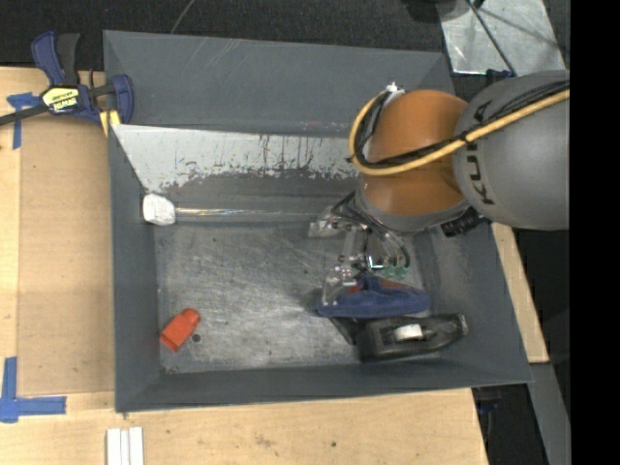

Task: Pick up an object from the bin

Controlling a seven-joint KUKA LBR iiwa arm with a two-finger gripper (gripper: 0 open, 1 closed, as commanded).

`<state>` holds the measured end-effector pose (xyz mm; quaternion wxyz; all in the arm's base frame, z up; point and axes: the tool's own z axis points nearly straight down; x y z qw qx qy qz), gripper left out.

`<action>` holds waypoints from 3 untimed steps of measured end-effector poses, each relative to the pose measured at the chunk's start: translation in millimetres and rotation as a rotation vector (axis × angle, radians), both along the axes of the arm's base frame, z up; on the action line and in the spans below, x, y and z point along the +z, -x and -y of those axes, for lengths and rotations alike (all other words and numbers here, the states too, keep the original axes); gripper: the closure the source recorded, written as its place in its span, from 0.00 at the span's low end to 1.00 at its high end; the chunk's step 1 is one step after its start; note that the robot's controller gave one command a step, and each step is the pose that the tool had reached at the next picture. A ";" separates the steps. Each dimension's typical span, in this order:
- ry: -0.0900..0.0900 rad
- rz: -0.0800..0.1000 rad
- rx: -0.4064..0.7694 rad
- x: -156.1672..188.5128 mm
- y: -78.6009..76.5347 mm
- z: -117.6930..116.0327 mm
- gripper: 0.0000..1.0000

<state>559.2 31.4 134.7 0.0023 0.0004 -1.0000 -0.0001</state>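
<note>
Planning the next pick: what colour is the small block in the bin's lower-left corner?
The block is orange-red; camera view.

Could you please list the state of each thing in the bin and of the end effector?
end effector: low in the grey metal bin, right half.
blue flat soft-looking piece: lying directly under the end effector.
black oblong object with white label: lying at the near right wall, right beside the blue piece.
small orange block: lying loose near the front left corner, alone.
white crumpled lump: resting in the far left corner, untouched.
</note>
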 end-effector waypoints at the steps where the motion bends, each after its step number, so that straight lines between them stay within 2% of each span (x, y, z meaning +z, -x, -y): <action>1: -0.005 0.017 0.214 -40.2 53.5 51.4 0.00; 2: -0.001 0.018 0.215 -39.5 52.9 53.3 1.00; 3: 0.001 0.014 0.202 79.9 65.3 46.8 1.00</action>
